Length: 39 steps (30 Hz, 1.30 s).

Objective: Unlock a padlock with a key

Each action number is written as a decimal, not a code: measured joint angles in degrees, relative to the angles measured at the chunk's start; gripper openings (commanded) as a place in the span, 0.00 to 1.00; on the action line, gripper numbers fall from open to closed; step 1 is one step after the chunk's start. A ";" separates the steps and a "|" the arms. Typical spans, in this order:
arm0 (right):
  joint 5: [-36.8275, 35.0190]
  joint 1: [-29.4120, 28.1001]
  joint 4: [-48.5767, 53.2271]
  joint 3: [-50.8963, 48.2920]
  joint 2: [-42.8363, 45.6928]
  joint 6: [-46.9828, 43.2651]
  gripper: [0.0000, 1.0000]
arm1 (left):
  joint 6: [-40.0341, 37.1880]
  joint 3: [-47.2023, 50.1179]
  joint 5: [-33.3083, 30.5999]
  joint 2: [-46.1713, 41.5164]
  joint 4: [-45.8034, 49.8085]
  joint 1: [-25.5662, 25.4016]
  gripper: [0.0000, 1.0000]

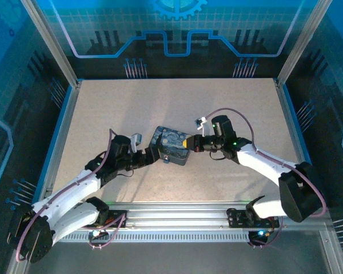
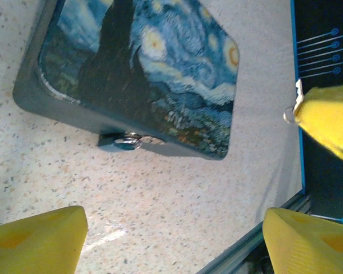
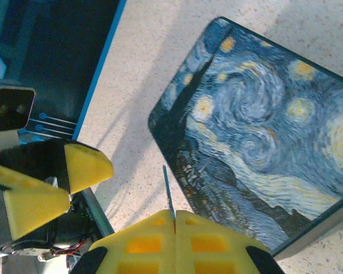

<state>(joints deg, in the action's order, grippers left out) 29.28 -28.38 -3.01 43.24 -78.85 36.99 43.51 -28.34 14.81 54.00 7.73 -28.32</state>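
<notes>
The padlock (image 2: pixel 127 141) is a small blue lock with a silvery shackle, hanging on the near side wall of the swirl-printed case (image 2: pixel 143 68), seen in the left wrist view. My left gripper (image 2: pixel 171 228) stands open a short way in front of it, over bare table, with nothing between its yellow fingers (image 2: pixel 37 240). My right gripper (image 3: pixel 175 214) is shut on the key (image 3: pixel 167 191). The key's thin blade sticks out from the pads and points along the case's (image 3: pixel 257 125) edge. From above, both grippers (image 1: pixel 151 154) (image 1: pixel 190 142) flank the case (image 1: pixel 171 144).
The case lies mid-table on the speckled tabletop (image 1: pixel 177 103). A blue rim (image 1: pixel 63 131) and metal frame border the table. The right gripper's yellow finger (image 2: pixel 326 117) shows at the right of the left wrist view, and the left gripper's fingers (image 3: pixel 86 165) sit left of the key.
</notes>
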 measured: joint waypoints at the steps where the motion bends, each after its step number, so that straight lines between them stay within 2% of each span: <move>1: -0.26 -0.11 -0.04 0.00 -0.66 0.22 0.02 | -0.17 1.05 0.09 -0.11 -0.63 0.00 0.81; 8: -0.98 -0.87 -1.38 0.02 -4.79 1.84 0.02 | -1.99 5.68 0.63 0.48 -8.07 -0.02 0.81; 18: -1.84 -0.94 -5.20 -0.09 -9.16 2.03 0.03 | -3.45 9.03 2.62 9.31 -21.27 -0.35 0.80; 29: -2.32 -1.36 -7.74 -0.83 -10.21 2.03 0.03 | -7.96 9.49 2.54 11.08 -25.75 -0.72 0.80; 39: -3.58 -1.70 -7.96 -0.35 -10.84 1.77 0.03 | -9.62 7.87 2.36 20.50 -28.79 -0.72 0.81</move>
<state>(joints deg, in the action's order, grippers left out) 25.69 -30.09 -10.96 42.89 -89.69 38.76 33.89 -20.47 17.17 74.50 -21.06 -29.04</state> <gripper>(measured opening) 0.063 0.809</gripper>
